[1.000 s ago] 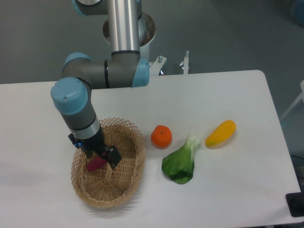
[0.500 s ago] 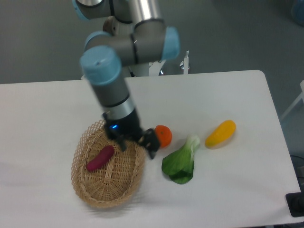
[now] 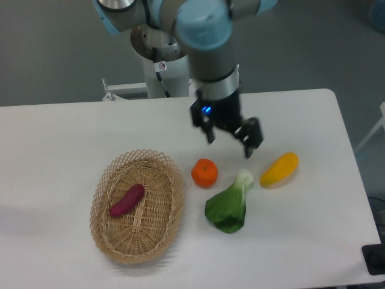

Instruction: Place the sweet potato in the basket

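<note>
The magenta-purple sweet potato (image 3: 127, 200) lies inside the oval tan wicker basket (image 3: 161, 220) at the left of the table, resting on the basket's floor. My gripper (image 3: 230, 142) is open and empty. It hangs in the air well to the right of the basket, above and between the round orange fruit and the yellow vegetable.
A round orange fruit (image 3: 204, 173) sits just right of the basket. A green leafy vegetable (image 3: 228, 208) lies right of it, and a yellow-orange oblong vegetable (image 3: 280, 169) lies further right. The arm's base stands behind the table's far edge.
My gripper let go of the sweet potato in the basket, rose and swung to the right, from over the basket to above the orange fruit. The sweet potato stays in the basket.
</note>
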Controlling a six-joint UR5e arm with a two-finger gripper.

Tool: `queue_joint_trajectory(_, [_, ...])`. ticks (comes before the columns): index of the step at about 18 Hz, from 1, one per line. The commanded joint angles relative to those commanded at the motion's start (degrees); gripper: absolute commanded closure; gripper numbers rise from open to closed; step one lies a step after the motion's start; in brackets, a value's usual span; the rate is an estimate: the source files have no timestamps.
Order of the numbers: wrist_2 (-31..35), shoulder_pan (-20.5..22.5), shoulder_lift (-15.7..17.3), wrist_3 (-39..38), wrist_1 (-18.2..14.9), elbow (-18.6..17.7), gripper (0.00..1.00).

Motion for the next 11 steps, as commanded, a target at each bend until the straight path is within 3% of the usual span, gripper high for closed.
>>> queue_joint_trajectory(5, [-1.4, 2.5, 1.1, 1.8, 0.0, -1.1, 0.00])
queue_joint_trajectory(11, [-1.4, 2.5, 1.2, 1.7, 0.1, -1.3, 0.00])
